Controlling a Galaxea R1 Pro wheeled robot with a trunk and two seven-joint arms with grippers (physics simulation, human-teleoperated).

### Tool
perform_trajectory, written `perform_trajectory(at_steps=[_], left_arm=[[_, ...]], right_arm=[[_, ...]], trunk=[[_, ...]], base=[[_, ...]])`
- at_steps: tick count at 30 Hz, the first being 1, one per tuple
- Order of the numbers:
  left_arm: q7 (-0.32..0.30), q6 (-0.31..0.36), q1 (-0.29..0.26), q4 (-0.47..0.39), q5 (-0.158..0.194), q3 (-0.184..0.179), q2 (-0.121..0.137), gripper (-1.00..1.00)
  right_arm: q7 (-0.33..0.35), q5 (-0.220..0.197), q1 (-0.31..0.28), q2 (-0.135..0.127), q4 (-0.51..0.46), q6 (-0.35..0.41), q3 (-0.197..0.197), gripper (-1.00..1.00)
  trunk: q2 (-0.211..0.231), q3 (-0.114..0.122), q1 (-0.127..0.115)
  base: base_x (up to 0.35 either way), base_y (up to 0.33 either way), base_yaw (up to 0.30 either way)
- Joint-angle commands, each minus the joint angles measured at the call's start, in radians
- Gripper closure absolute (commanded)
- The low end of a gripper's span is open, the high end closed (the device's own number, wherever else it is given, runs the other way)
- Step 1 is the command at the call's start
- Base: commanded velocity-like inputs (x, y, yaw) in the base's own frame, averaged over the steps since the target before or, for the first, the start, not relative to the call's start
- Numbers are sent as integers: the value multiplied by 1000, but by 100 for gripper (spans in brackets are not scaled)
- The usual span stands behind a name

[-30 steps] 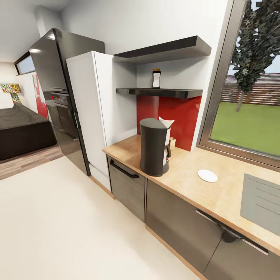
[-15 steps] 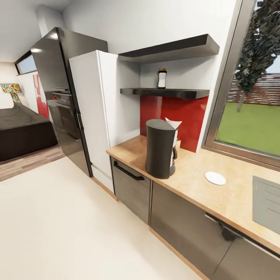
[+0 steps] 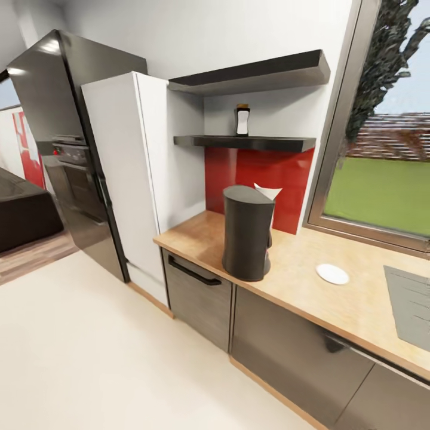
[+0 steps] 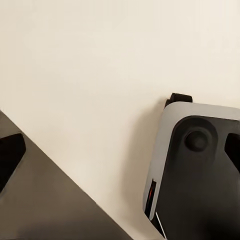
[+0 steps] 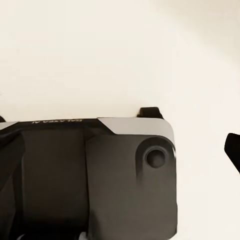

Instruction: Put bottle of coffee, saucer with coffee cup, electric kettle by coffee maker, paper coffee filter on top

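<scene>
Light-wood kitchen countertop [image 3: 301, 280] mid-frame carries one dark grey coffee maker [image 3: 246, 233], one white saucer [image 3: 332, 274]; one coffee bottle [image 3: 242, 120] shelved above; grippers' state cannot be told

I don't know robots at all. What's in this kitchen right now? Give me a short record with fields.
countertop: light wood, over dark grey cabinet fronts
coffee maker: upright on the countertop, white paper filter sticking up at its top
saucer: flat on the countertop, apart from the coffee maker, nothing on it
bottle: upright on the lower shelf, above the coffee maker
sink: at the head view's right edge
grippers: state cannot be told; the wrist views look down at pale floor and the robot's base
</scene>
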Motion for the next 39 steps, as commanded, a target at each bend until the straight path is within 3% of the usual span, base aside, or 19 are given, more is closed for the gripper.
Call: perform_trajectory(at_steps=[1, 39], left_arm=[[0, -3, -1, 1, 4, 4, 0, -100], [0, -2, -1, -21, 3, 4, 1, -100]], right_arm=[[-4, 11, -1, 0, -2, 7, -8, -100], [-1, 9, 4, -15, -1, 6, -8, -100]], trunk=[[-2, -2, 1], [-2, -2, 1]], base=[[233, 270, -288], [183, 288, -291]])
